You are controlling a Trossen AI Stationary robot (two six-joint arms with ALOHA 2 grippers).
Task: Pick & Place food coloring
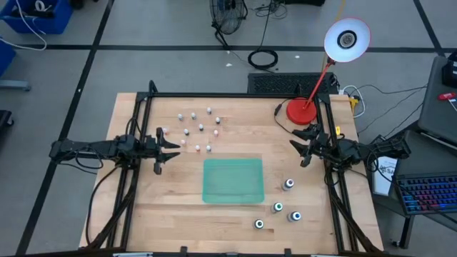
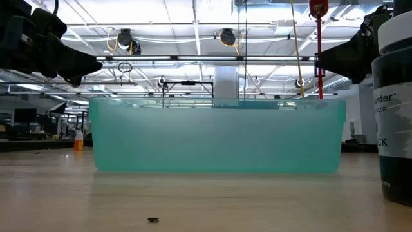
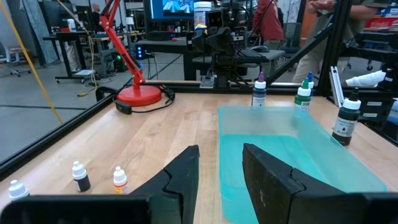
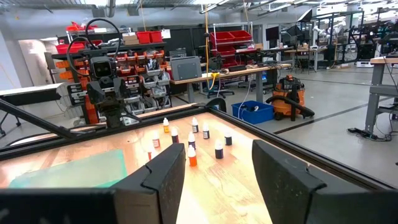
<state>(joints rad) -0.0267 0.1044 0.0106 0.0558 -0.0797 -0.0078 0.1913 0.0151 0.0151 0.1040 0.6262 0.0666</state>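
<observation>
From above, the left tool [image 1: 173,146] and right tool [image 1: 298,146] hover over the worktop [image 1: 143,214] with fingers apart, holding nothing; small food coloring bottles [image 1: 196,130] cluster behind the green tray [image 1: 233,180]; four bigger bottles [image 1: 278,208] stand around its front right corner; low down, one dark bottle [image 2: 394,103] looms beside the tray.
</observation>
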